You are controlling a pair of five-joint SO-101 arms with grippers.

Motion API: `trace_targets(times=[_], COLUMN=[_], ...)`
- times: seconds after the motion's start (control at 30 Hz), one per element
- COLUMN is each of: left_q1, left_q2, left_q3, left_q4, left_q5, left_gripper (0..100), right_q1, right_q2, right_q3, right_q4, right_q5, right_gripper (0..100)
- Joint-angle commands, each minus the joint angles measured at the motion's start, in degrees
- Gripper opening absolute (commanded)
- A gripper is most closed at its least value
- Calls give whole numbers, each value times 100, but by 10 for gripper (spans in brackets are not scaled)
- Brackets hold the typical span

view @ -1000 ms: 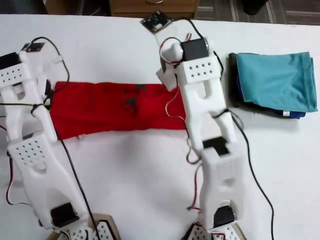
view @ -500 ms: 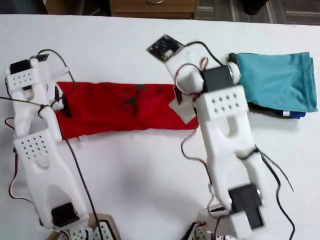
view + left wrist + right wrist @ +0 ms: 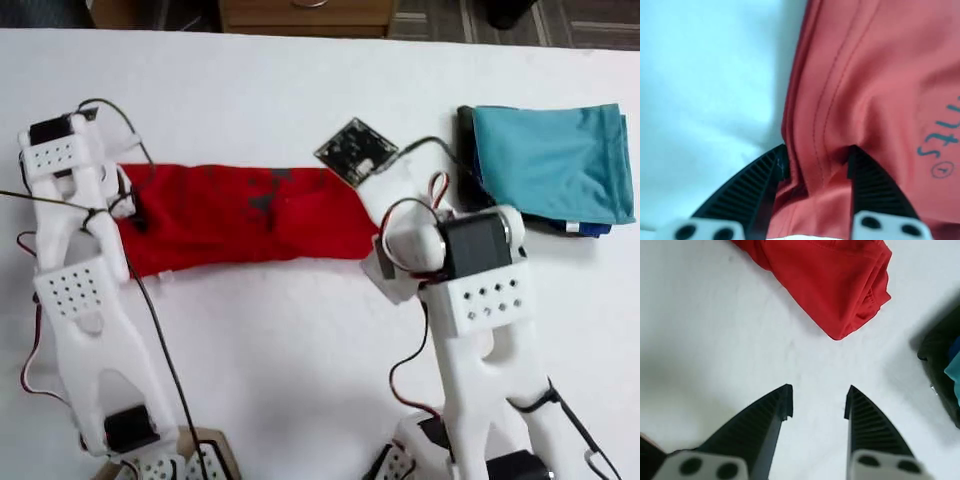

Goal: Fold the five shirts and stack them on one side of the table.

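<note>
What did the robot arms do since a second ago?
The right gripper left the red shirt's right end and drew back toward its base. Its fingers are now open over bare table. The left gripper edged a little toward the shirt's left end. The shirt stayed a long strip in the same place, and the folded stack did not move.

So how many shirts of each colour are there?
Red shirt: 1
Teal shirt: 1
Blue shirt: 1, just an edge under the teal one
Black shirt: 1, an edge at the bottom of the pile
Total: 4 that show
</note>
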Motion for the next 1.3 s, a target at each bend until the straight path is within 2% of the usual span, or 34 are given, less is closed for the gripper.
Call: trace_targets(times=[0.0, 0.17, 0.37, 0.47, 0.7, 0.83, 0.97, 1.13, 1.2, 1.27], left_q1=[-62, -220, -211, -202, -211, -211, -193, -26, 9, 0], left_q2=[-149, -62, -62, -62, -62, -62, 211, 563, 642, 695], left_q3=[-699, -1086, -558, -277, 40, 40, -4, -277, -488, -611], left_q4=[229, 158, -281, -422, -466, -457, -387, -26, 123, 185], left_q5=[62, 70, 70, 88, 563, 598, 545, 9, -237, -369], left_gripper=[215, 217, 217, 217, 217, 216, 215, 212, 168, 56], right_q1=[40, 40, 40, 40, 40, 48, 48, 48, 48, 48], right_q2=[-268, -286, -295, -295, -312, -409, -813, -1262, -1349, -1437], right_q3=[176, 211, 211, 202, 193, 193, 193, 229, 229, 246], right_q4=[-242, -277, -277, -259, -145, -66, -66, -48, 75, 198], right_q5=[35, 35, 44, 290, 501, 501, 510, 475, 466, 466], right_gripper=[176, 176, 176, 176, 176, 176, 176, 176, 176, 176])
